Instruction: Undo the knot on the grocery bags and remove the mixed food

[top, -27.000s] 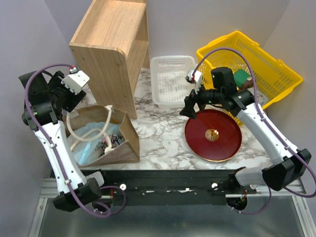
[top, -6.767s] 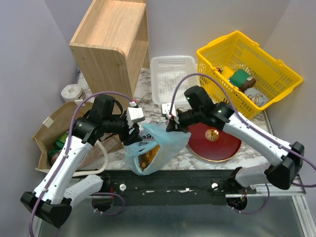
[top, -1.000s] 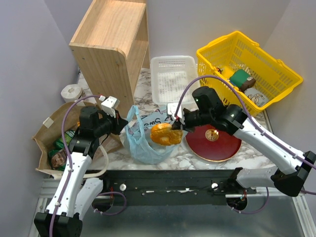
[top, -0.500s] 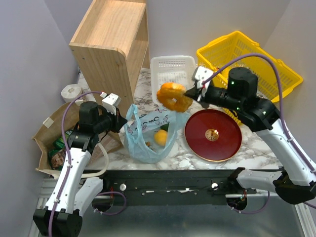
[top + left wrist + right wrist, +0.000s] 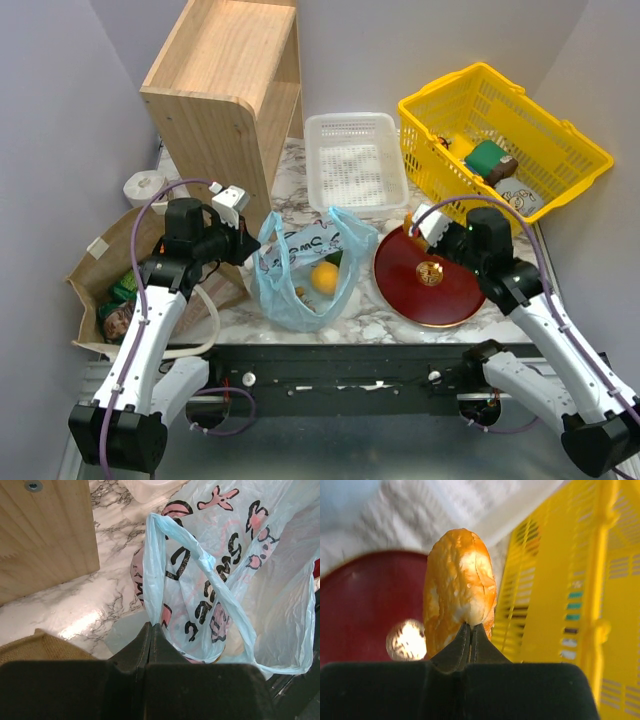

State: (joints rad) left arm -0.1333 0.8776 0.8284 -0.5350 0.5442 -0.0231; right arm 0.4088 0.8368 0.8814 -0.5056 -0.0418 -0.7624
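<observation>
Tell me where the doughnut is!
In the right wrist view, the right tool pinches the doughnut over the edge of the red plate, beside the yellow basket.

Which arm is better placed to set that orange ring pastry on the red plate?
The right. The right claw is shut on the ring pastry, at the red plate's edge. The left claw is shut on the blue bag's handle, with the bag between it and the plate.

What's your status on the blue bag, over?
Left gripper shut on blue bag handle, bag open. Right gripper shut on ring pastry, above red plate edge. Orange fruit inside bag. Nothing blocking the plate.
</observation>
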